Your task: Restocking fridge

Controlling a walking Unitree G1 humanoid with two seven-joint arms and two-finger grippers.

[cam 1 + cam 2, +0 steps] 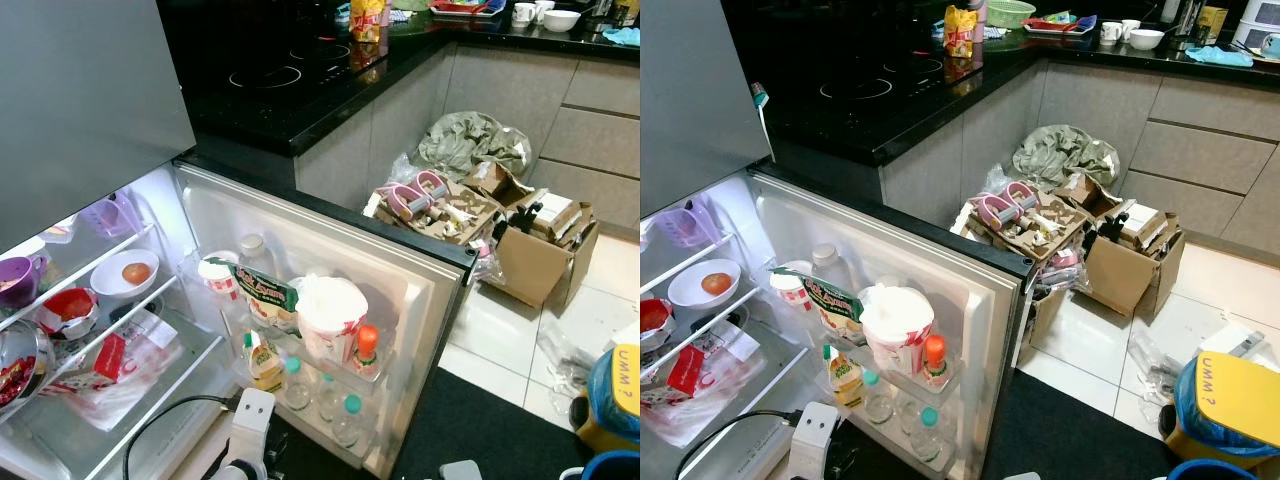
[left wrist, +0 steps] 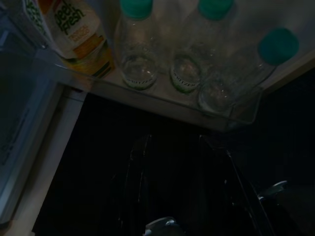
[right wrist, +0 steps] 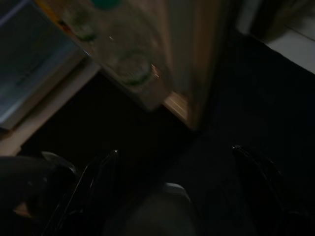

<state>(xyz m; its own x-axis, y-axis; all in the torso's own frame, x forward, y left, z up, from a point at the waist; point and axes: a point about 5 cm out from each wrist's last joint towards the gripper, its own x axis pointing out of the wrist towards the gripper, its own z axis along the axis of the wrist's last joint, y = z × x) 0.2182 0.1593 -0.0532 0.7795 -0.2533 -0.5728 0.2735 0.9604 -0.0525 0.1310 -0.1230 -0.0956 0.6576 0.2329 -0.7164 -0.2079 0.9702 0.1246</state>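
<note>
The fridge door (image 1: 400,270) is standing wide open, its inner shelf facing the camera. On that door shelf a white tub (image 1: 330,318) is sitting beside a small orange-capped bottle (image 1: 366,352), with a yellow juice carton (image 1: 262,362) and three clear bottles with teal caps (image 2: 177,59) standing in the lower rack. Inside the fridge, a white bowl holding an egg (image 1: 126,273) is resting on a clear shelf, a red bowl (image 1: 70,310) lying just beside it.

The left gripper (image 2: 179,167) is hanging low in shadow beneath the bottle rack, fingers apart and holding nothing. The right gripper (image 3: 177,172) is hanging over the dark mat (image 1: 480,420) near the door's lower corner, fingers spread wide, empty.

An open cardboard box (image 1: 535,250) is sitting on the tiled floor (image 1: 500,330) by the cabinets.
</note>
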